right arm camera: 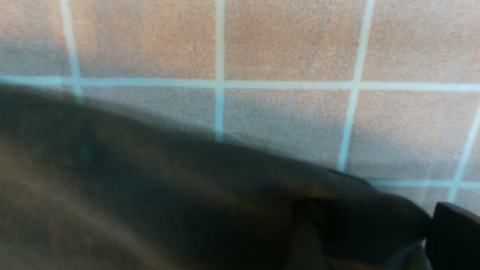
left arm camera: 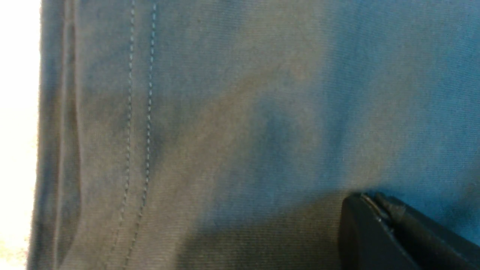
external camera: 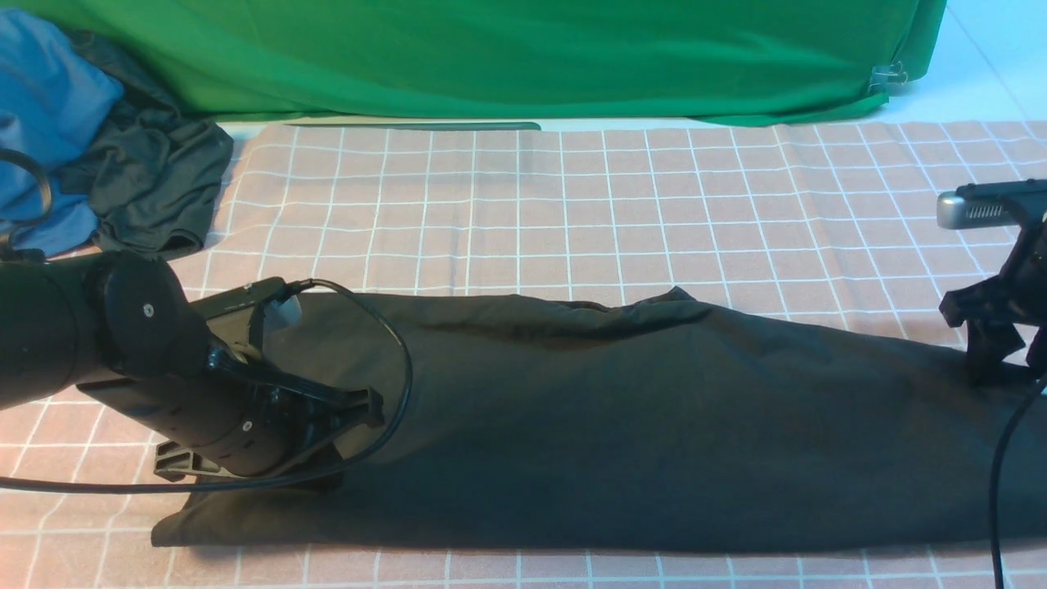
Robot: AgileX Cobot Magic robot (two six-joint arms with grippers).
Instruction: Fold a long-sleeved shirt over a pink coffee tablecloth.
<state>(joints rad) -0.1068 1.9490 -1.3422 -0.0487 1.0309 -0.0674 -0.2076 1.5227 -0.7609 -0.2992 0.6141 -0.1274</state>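
Your long-sleeved shirt (external camera: 622, 425) lies as one long dark band across the near part of the pink coffee tablecloth (external camera: 572, 204), running from your left arm to your right. No sleeves or print show. I judge it is folded lengthwise, with the ends not yet brought together, which would explain an arm at each end.

The left fingers (left arm camera: 360, 232) are pressed together, low on the cloth and near the double-stitched hem (left arm camera: 140, 112). You cannot tell whether a layer is caught between them. The right fingers (right arm camera: 455, 236) sit at the other end, just beside a bunched edge of the shirt. They are spread, not closed.

Farther out, the smaller dark garment (external camera: 155, 180) and the blue garment (external camera: 49, 106) are heaped at the far left, well apart from the shirt. The green cloth (external camera: 523, 57) lies along the back.
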